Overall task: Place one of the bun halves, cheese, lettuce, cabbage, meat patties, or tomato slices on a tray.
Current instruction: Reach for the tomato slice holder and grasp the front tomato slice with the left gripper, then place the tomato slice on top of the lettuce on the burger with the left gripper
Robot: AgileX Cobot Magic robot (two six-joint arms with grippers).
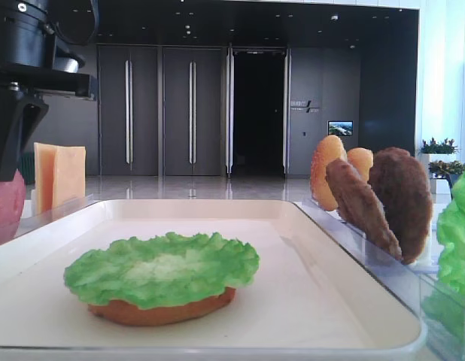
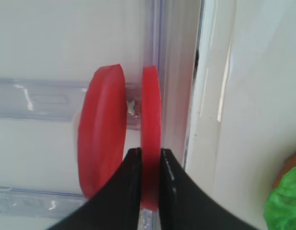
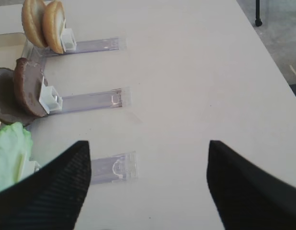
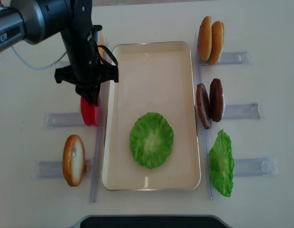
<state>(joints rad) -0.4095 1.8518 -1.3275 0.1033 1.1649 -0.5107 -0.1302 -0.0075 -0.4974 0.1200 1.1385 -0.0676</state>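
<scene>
Left end effector [image 2: 147,165] clamped tight on the nearer of two tomato slices [image 2: 150,139], upright in a clear holder [image 2: 38,98] just beside the tray [image 2: 244,120]. Slice's lower edge showing below the fingers. Right end effector [image 3: 148,187] spread wide, empty, tips in view.

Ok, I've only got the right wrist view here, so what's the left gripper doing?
Observer: The left gripper is shut on a tomato slice, the one nearer the tray.
Operator: Anything on the tray yet?
Observer: Yes, a lettuce leaf lies on a bun base there.
Operator: Any more tomato?
Observer: A second slice stands upright in the holder, just beside the gripped one.
</scene>
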